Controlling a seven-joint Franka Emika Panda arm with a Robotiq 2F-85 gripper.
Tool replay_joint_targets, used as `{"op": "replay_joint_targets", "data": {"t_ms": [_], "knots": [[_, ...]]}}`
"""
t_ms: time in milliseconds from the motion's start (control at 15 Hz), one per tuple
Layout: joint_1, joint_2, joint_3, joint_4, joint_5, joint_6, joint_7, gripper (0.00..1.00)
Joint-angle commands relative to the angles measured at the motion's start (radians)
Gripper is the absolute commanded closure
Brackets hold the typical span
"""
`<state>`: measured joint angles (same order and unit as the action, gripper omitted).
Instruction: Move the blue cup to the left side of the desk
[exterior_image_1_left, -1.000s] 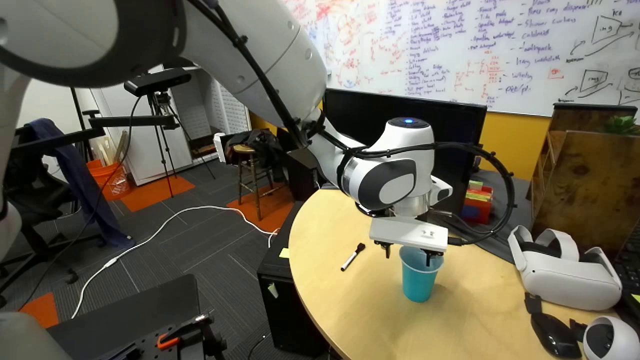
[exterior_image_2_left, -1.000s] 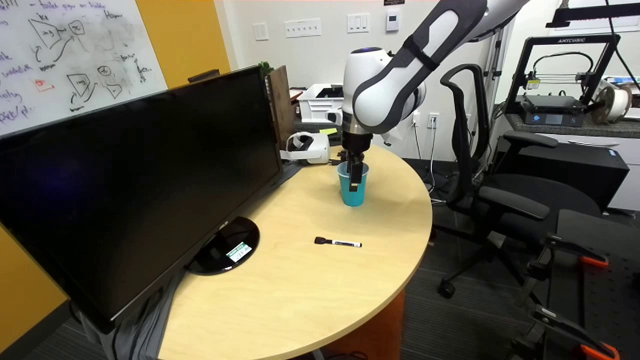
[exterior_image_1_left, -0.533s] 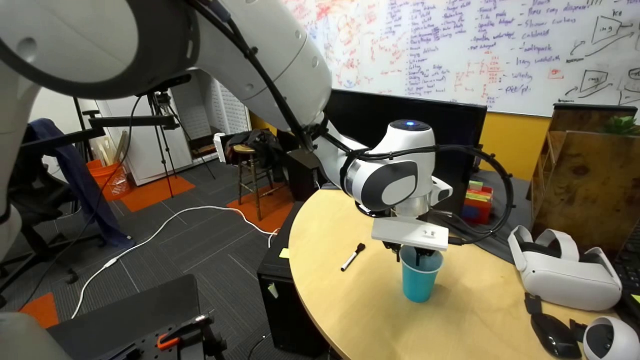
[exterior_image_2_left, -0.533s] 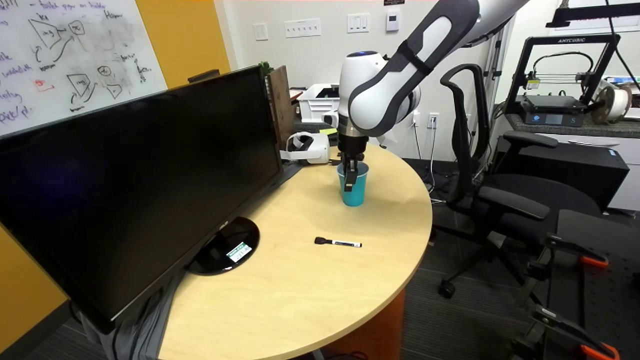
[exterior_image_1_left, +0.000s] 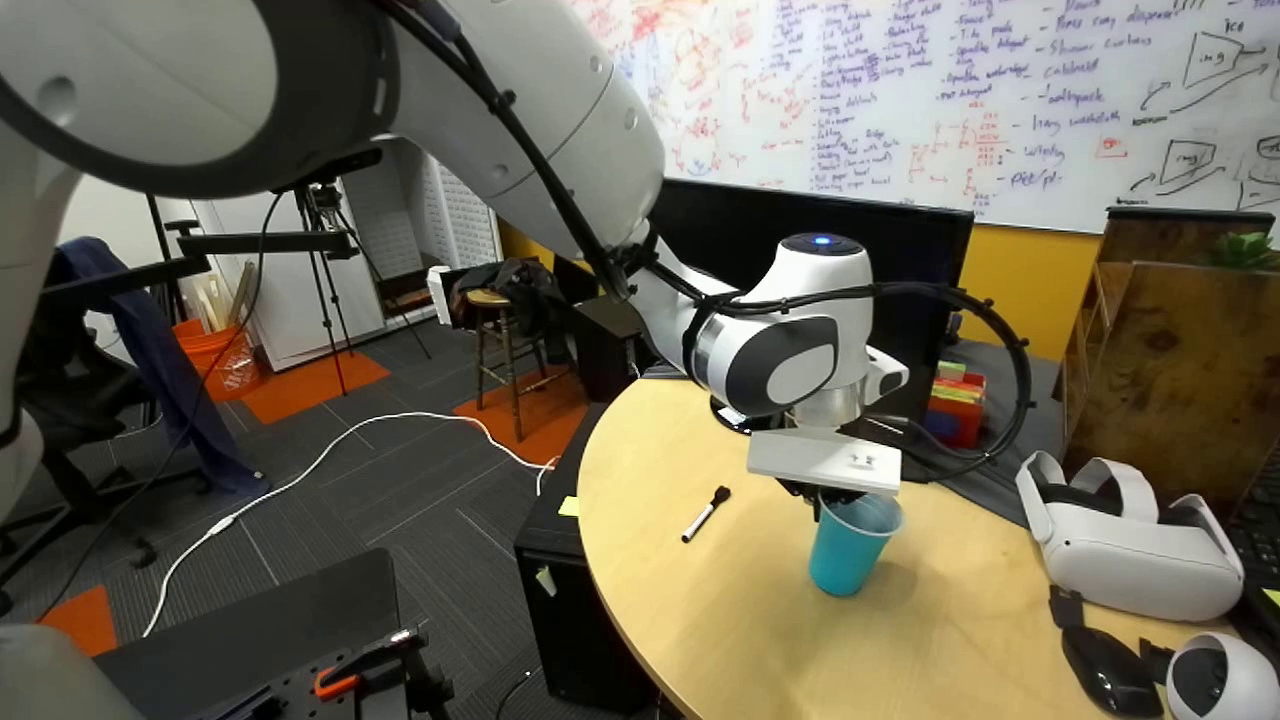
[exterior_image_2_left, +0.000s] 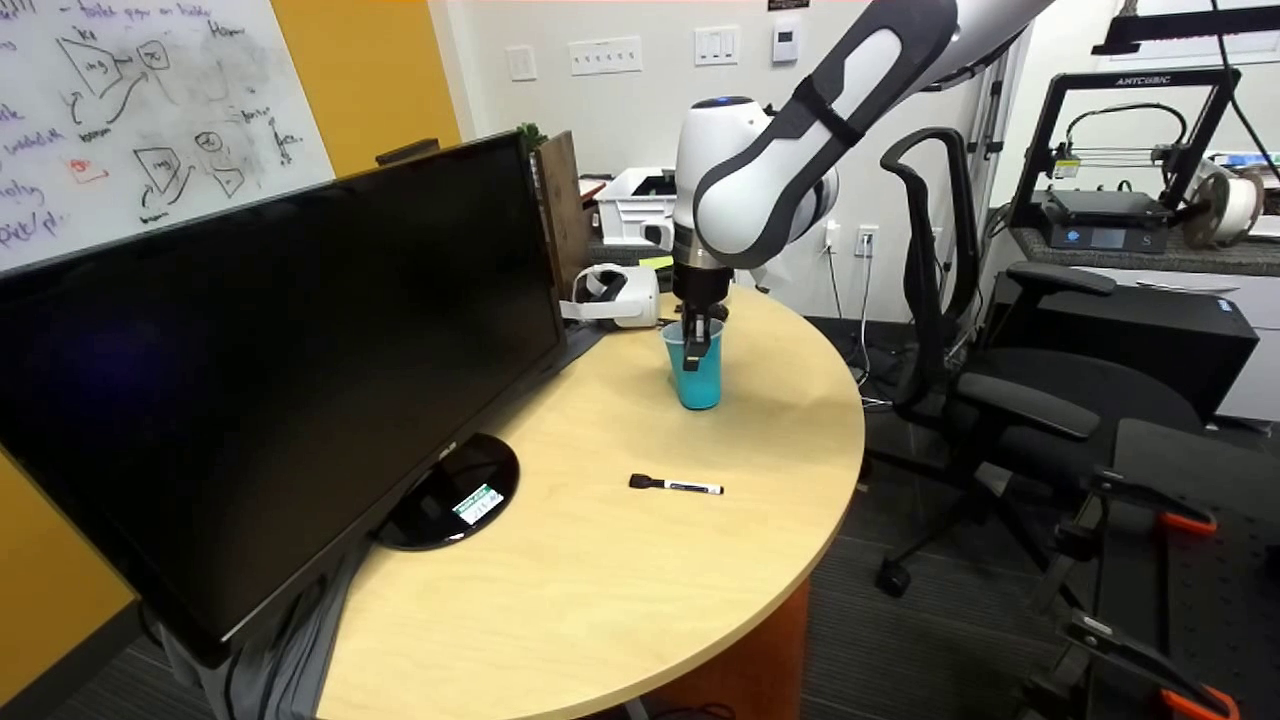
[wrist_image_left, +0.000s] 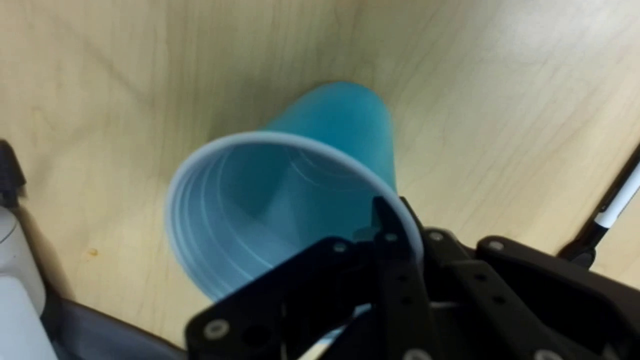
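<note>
Blue cup (exterior_image_1_left: 848, 560) between headset (exterior_image_1_left: 1140, 560) and marker (exterior_image_1_left: 704, 517).

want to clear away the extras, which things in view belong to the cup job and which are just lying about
Belong to the job:
blue cup, the thing to move
claw, pinching the cup's wall
desk, where the cup goes

Just about:
marker
white headset
monitor, standing
</note>
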<state>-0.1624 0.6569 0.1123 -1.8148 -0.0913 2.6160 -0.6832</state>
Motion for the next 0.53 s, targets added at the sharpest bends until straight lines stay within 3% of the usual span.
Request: {"op": "replay_joint_targets", "data": {"t_ms": [0, 467], "knots": [[0.004, -0.029, -0.011, -0.007, -0.008, -0.02, 0.021, 0.99], [0.057, -0.063, -0.045, -0.023, -0.038, -0.005, 0.134, 0.99]]}}
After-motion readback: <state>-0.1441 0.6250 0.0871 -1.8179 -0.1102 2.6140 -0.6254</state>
